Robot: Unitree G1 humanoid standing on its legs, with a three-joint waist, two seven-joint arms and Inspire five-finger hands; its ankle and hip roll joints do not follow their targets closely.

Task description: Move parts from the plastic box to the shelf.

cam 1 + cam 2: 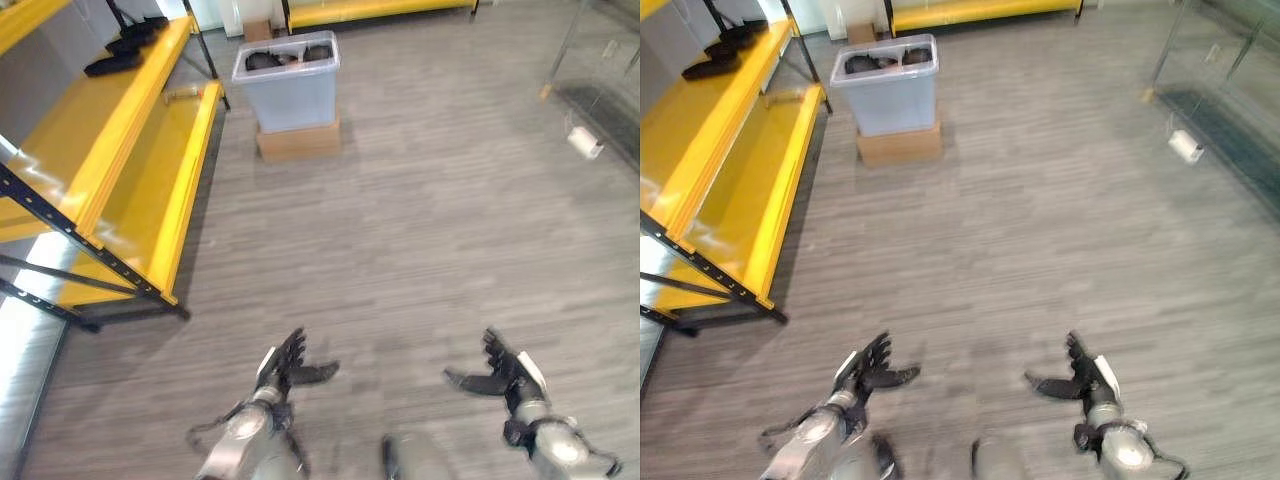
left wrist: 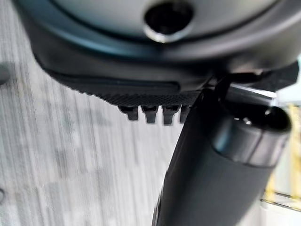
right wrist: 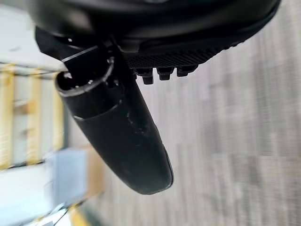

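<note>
Both hands are empty. The left hand [image 1: 290,368] and the right hand [image 1: 500,375] hang low over the bare floor [image 1: 420,230], fingers relaxed and spread, thumbs pointing in toward each other, holding nothing.

The plastic box [image 1: 290,85] stands well away from them at the far side of the floor, raised on a flat cardboard box [image 1: 298,140], just beside the far end of the shelf [image 1: 120,170]. My reading is that the walk to the box comes first, and the risks follow from that: coming in too close could nudge the plastic box off its cardboard base, and a reach begun from too far would leave the hands short of the rim.

The parts [image 1: 265,60] in the box are dark, lumpy pieces lying just under its rim; their exact shape is too small to tell. More dark parts [image 1: 125,50] lie on the upper yellow board at the shelf's far end. A clumsy grip on odd-shaped pieces could let one drop.
</note>
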